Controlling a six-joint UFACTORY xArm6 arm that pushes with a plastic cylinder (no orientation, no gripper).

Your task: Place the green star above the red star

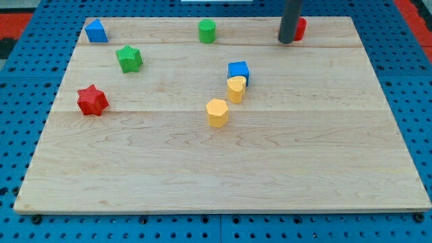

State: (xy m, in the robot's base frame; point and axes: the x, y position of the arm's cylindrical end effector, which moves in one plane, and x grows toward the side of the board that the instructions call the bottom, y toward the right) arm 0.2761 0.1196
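The green star lies near the view's upper left of the wooden board. The red star lies below it and a little to its left, apart from it. My tip is at the view's top right, far from both stars. It stands in front of a red block, whose shape I cannot make out.
A blue block sits at the top left corner. A green cylinder is at the top middle. A blue cube touches a yellow block near the centre. A yellow hexagon lies just below them.
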